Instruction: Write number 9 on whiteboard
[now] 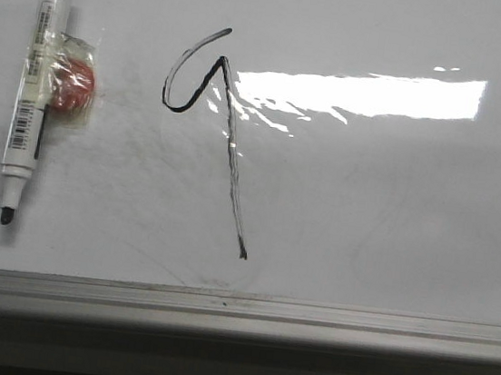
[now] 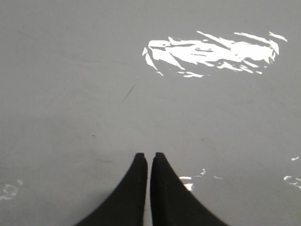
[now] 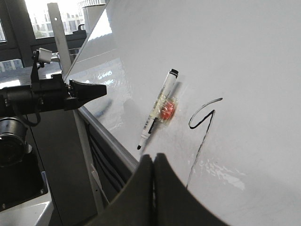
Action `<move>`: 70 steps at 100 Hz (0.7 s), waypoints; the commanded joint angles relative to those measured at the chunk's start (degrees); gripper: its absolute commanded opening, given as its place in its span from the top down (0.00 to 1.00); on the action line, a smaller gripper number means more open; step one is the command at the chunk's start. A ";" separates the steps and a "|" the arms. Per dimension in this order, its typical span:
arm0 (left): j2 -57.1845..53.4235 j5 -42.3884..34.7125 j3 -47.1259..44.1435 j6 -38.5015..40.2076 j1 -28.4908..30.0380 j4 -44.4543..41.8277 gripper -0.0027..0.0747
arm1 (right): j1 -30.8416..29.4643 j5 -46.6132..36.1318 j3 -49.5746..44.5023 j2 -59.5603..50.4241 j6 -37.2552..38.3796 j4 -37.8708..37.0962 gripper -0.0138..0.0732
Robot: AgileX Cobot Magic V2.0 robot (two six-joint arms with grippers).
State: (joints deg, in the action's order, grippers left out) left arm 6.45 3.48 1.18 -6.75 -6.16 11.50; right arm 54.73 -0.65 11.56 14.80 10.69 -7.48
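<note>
The whiteboard (image 1: 395,205) fills the front view. The number 9 (image 1: 230,139) is drawn on it in thin black marker, a small pointed loop over a long slanted tail. It also shows in the right wrist view (image 3: 203,140). A white marker (image 1: 38,70) with its black tip bare is stuck to the board left of the 9, beside a red magnet (image 1: 73,85) under clear tape. My left gripper (image 2: 150,155) is shut and empty over bare board (image 2: 70,94). My right gripper (image 3: 153,156) is shut and empty, away from the board, near its lower rim. Neither gripper shows in the front view.
The board's grey metal rim (image 1: 218,304) runs along the bottom of the front view. In the right wrist view the left arm (image 3: 51,96) reaches toward the board's edge, with the marker (image 3: 157,109) beyond it. A window and a grey stand post (image 3: 61,42) are behind.
</note>
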 commanded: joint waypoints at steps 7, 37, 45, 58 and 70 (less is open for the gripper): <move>-3.99 -4.78 -1.71 0.69 1.49 -2.32 0.99 | 0.16 -4.60 1.44 0.36 -0.14 -0.61 0.91; -8.32 0.14 -3.04 11.35 3.15 -14.37 0.99 | 0.16 -4.60 1.44 0.36 -0.14 -0.61 0.91; -8.32 2.12 -3.04 14.51 3.15 -16.99 0.99 | 0.16 -4.60 1.44 0.36 -0.14 -0.61 0.91; -8.32 6.75 -3.04 15.44 3.15 -16.07 0.99 | 0.16 -4.60 1.44 0.36 -0.14 -0.61 0.91; -8.32 11.57 -3.04 15.46 3.15 -15.99 0.99 | 0.16 -4.60 1.44 0.36 -0.14 -0.61 0.91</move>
State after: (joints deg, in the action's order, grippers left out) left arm -0.22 15.63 0.41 7.78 -3.23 -4.43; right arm 54.73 -0.67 11.56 14.80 10.69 -7.48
